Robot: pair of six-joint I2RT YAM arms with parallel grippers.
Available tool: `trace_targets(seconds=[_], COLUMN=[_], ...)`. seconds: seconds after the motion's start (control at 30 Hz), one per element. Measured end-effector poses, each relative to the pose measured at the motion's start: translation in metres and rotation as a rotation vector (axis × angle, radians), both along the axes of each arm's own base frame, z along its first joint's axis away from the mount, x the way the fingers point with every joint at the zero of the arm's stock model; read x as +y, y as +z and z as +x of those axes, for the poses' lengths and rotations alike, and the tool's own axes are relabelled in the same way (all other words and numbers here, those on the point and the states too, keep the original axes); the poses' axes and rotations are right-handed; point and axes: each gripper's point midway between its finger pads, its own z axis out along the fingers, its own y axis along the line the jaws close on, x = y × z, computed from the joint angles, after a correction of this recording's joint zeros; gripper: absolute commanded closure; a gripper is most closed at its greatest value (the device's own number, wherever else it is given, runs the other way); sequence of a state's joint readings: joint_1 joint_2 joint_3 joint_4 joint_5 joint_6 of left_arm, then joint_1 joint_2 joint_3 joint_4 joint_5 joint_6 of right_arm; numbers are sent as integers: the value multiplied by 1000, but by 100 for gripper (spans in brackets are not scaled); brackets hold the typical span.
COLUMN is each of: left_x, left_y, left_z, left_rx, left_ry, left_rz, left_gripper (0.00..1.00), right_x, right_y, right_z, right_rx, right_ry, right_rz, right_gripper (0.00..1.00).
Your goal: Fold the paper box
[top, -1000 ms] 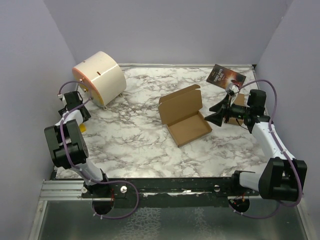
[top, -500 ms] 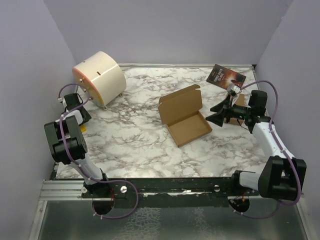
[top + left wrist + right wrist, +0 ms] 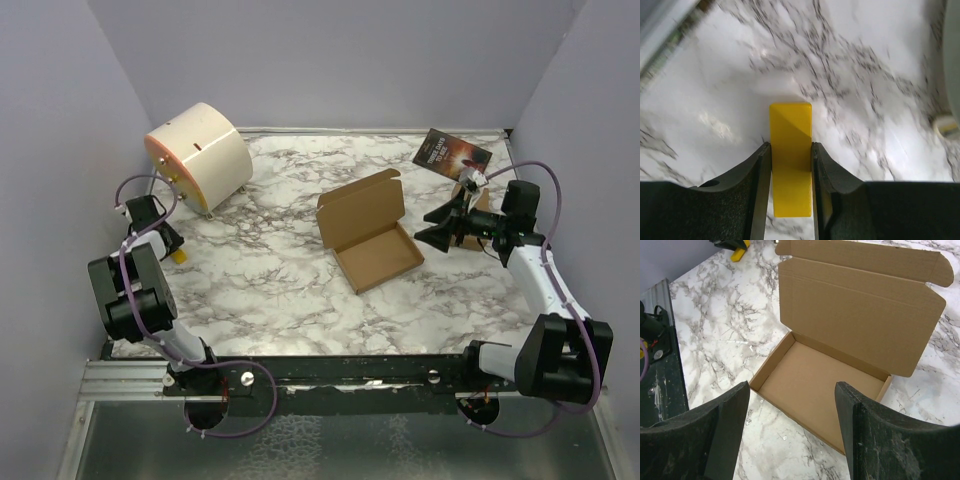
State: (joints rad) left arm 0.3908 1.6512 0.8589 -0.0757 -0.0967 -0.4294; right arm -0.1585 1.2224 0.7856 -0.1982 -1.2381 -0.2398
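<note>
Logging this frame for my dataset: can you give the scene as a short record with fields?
paper box: middle of table, tray formed, lid open
left gripper: jaws shut on yellow block
right gripper: jaws open, empty, right of paper box
other: cream drum, dark booklet, both at the back

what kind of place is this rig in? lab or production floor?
Most likely a lab test cell: plain lilac walls box in a marble-patterned table, two arms are bolted to a rail at its near edge, and the paper box lies there as a prop.
</note>
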Motion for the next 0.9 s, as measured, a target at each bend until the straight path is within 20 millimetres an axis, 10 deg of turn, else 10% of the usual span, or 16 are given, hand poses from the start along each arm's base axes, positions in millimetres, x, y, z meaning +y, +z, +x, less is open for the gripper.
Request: trace_targets(seconds=[0.47, 0.9], left_x=[-114, -285], left_y=[39, 120], left_z=[-37, -87], left_rx=[-282, -624], left_ry=[-221, -806], left_rz=[-375, -639], left_gripper=[100, 100], right_x=[0, -4], right_y=[9, 10], right_z=[-2, -4], right_rx=[-20, -58], right_ry=[13, 31], right_rz=[26, 26], right_gripper=[30, 29])
